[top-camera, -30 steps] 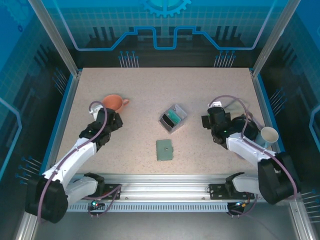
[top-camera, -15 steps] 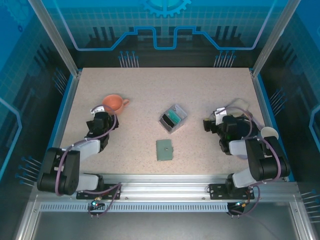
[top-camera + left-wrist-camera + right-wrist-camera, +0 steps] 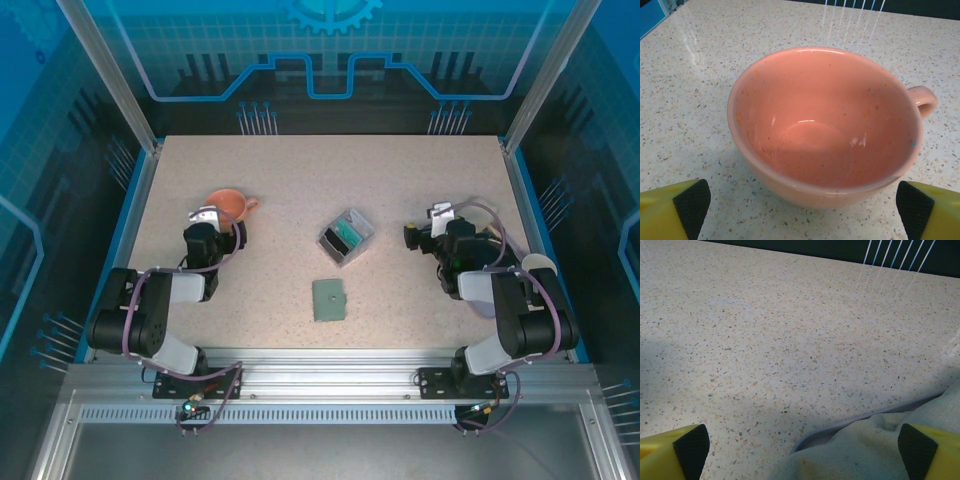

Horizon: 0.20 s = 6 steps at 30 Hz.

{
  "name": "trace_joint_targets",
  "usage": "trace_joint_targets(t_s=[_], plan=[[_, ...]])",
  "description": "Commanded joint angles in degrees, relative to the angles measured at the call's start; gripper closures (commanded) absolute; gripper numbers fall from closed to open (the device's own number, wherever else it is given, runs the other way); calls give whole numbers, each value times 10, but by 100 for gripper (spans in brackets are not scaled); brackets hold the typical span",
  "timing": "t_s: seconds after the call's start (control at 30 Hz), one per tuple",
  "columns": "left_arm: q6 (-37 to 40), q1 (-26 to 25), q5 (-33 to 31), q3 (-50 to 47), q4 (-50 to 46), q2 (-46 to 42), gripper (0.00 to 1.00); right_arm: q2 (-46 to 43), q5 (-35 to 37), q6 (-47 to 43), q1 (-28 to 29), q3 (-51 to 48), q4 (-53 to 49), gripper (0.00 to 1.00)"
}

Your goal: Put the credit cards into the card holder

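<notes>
Card holder (image 3: 329, 299) lies well apart from left tool (image 3: 802, 204) and right tool (image 3: 802, 445), both spread wide; pink cup (image 3: 825, 125) sits just ahead of left one.

Folded the left arm in tight from its earlier long reach, bringing the left hand (image 3: 213, 222) up just beside the salmon-pink ceramic cup (image 3: 228, 206). Tucked the right arm's elbow in likewise, far right of that cup.
</notes>
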Motion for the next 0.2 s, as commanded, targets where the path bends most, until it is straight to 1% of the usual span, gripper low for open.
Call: trace_joint_targets(t_s=[0.0, 0.1, 0.13, 0.17], plan=[[13, 3, 14, -2, 26, -1, 1, 2, -11, 9, -6, 7, 3, 0], [14, 3, 15, -1, 25, 0, 1, 1, -14, 9, -7, 8, 2, 0], [19, 2, 25, 1, 21, 0, 1, 1, -14, 9, -7, 7, 4, 0], [29, 2, 47, 4, 17, 1, 1, 1, -14, 9, -7, 8, 4, 0]])
